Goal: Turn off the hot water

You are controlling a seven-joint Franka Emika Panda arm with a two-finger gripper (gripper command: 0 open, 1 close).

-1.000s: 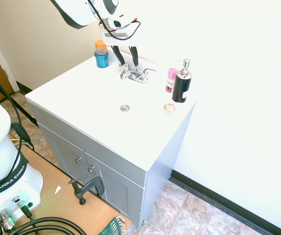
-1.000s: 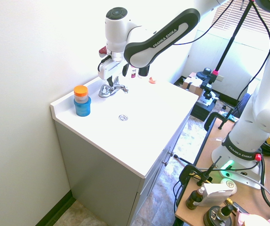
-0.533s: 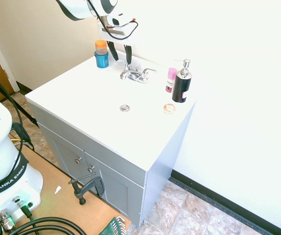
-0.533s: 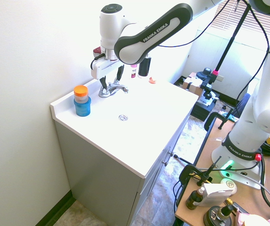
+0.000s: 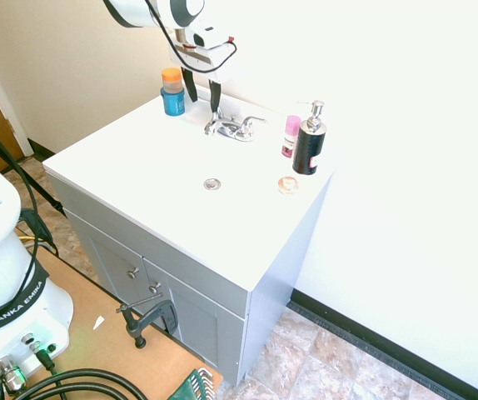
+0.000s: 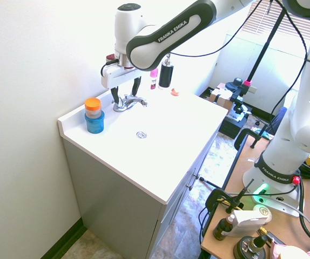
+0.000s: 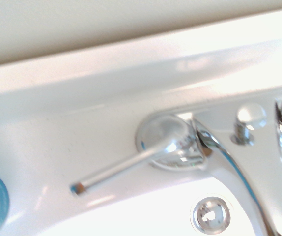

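Gripper fingers stand apart, now shifted left compared with one second ago, hanging above the hot lever at the left side of the chrome tap. On the arm I read "FRANKA EMIKA". One blue jar, one black pump bottle, one pink bottle.
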